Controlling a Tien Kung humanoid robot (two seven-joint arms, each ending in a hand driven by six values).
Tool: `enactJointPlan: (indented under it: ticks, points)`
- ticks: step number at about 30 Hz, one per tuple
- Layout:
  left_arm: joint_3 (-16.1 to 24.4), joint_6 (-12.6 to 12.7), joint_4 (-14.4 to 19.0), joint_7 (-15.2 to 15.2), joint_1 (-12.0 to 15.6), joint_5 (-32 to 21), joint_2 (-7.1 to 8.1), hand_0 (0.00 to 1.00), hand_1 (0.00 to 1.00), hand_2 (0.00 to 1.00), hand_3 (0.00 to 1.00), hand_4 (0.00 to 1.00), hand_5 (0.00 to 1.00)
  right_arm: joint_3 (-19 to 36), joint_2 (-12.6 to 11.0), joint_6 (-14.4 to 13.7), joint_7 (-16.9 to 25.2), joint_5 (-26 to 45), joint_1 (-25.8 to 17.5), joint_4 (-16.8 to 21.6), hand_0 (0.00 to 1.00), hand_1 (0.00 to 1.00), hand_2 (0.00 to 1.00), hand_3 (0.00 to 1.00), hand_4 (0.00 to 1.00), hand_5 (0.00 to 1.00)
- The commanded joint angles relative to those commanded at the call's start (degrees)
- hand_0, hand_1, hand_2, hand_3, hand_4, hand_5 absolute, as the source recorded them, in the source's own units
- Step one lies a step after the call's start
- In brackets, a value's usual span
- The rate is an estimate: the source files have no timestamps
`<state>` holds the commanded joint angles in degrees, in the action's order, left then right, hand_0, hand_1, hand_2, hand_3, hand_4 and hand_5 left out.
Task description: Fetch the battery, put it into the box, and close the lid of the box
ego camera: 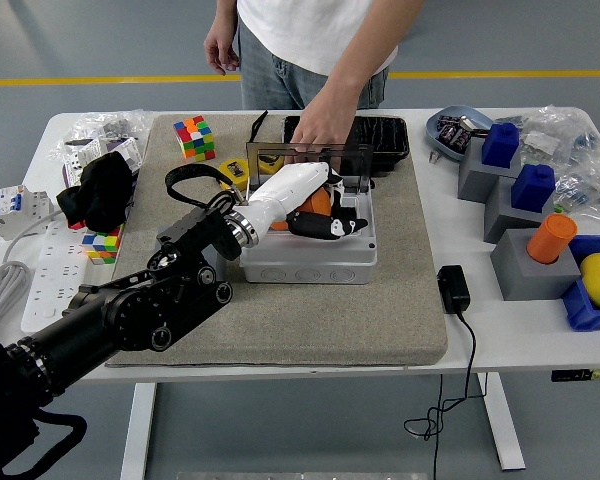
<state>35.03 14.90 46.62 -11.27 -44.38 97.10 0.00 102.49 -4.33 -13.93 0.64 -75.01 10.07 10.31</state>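
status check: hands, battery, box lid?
Left hand over open grey box, fingers curled; battery not discernible. Right hand out of view. Person's hand holds the lid upright at the box's far edge; lid not closed.

Bright, even overhead light fills the frame, with no glare. Soft, short shadows sit under the grey plastic box (pixel 310 255) at centre and beside the grey foam blocks (pixel 525 265) at right. Focus is sharp throughout; edge distortion is slight.

Looks like a robotics lab/test bay: grey floor w/ yellow line (pixel 500 74) behind the white counter (pixel 500 330), power strip (pixel 40 270) at its left end, foam blocks (pixel 510 190) at right.
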Motion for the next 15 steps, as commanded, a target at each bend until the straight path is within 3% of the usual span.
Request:
enactJointPlan:
  ticks: [7, 15]
  points:
    - [-0.05, 0.47, -3.19, -1.32, -0.64, 0.90, 0.00, 0.030, 0.002, 0.002, 0.002, 0.803, 0.503, -0.16, 0.04, -0.02, 0.04, 0.13, 0.00, 0.00, 0.833, 0.819, 0.769, 0.805, 0.998, 0.998]
    - [-0.02, 0.82, -2.53, -1.66, -0.52, 1.03, 0.00, 0.033, 0.002, 0.002, 0.002, 0.806, 0.507, 0.27, -0.01, 0.05, -0.07, -0.19, 0.03, 0.00, 0.834, 0.819, 0.769, 0.806, 0.998, 0.998]
